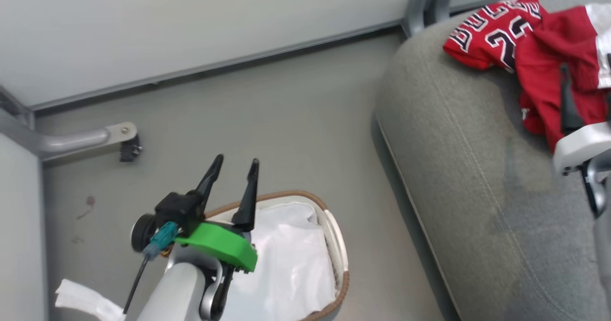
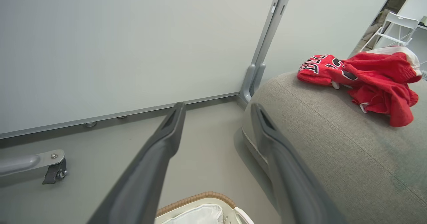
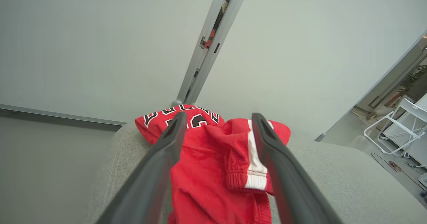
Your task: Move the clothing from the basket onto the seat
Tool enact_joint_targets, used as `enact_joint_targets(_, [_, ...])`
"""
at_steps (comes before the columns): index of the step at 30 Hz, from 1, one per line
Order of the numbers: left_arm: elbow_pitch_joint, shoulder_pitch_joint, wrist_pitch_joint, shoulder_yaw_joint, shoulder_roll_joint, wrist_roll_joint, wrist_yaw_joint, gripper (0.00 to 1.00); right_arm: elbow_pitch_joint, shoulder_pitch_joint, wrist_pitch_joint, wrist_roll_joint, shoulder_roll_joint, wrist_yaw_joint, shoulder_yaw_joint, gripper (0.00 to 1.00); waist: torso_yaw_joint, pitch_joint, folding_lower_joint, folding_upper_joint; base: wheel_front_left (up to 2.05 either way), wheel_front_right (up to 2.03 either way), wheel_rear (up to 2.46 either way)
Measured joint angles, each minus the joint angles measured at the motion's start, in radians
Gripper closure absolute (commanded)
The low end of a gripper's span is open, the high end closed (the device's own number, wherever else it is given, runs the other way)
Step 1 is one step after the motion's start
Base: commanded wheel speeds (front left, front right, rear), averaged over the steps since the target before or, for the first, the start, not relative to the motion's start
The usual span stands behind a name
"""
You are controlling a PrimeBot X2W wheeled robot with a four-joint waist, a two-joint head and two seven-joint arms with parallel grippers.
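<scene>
Floor (image 1: 286, 120) is plain grey with a small reddish stain (image 1: 89, 201) at left. On the far side are pale partition panels (image 1: 191, 25) in a metal frame, and a caster foot (image 1: 128, 145) sticks out at left.

Sofa (image 1: 468, 177) fills the right: grey fabric, rounded edge, stitched seam. Clothing (image 1: 530, 48) lies bunched at the sofa's far end, with the jersey (image 1: 491, 34) on the left and the shorts (image 1: 549, 72) on the right, touching. Basket (image 1: 342, 268) sits on the floor near me, just left of the sofa, with the white liner (image 1: 291, 263) showing inside.

Left gripper (image 1: 237, 159) hangs over the basket's left rim, fingers spread wide, nothing between them. Right gripper (image 3: 218, 115) is over the clothing, fingers wide and straddling the pile, not pinching. I can't tell if they touch the fabric.

Right wrist view adds an opening at far right with a white folding chair (image 3: 397, 130) and a cable (image 3: 395, 166) on the floor. Left wrist view puts that chair beyond the clothing. Head view adds a white scrap (image 1: 81, 302) at near left.
</scene>
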Motion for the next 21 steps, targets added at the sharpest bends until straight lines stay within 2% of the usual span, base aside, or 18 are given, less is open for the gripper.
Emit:
enact_joint_targets(11, [-0.029, 0.115, 0.000, 0.179, -0.011, 0.016, 0.019, 0.00, -0.088, 0.115, 0.000, 0.066, 0.175, 0.000, 0.077, 0.00, 0.113, -0.099, 0.0000, 0.0000, 0.00, 0.00, 0.00])
enact_joint_targets(17, [-0.045, 0.195, 0.000, 0.259, -0.013, 0.026, 0.037, 0.00, -0.112, 0.202, 0.000, 0.112, 0.230, 0.000, 0.116, 0.00, 0.147, -0.140, 0.0000, 0.0000, 0.00, 0.00, 0.00])
enact_joint_targets(21, [-0.051, 0.240, 0.000, 0.284, -0.014, 0.033, 0.041, 0.00, -0.128, 0.267, 0.000, 0.141, 0.242, 0.000, 0.123, 0.00, 0.161, -0.159, 0.0000, -0.0001, 0.00, 0.00, 0.00])
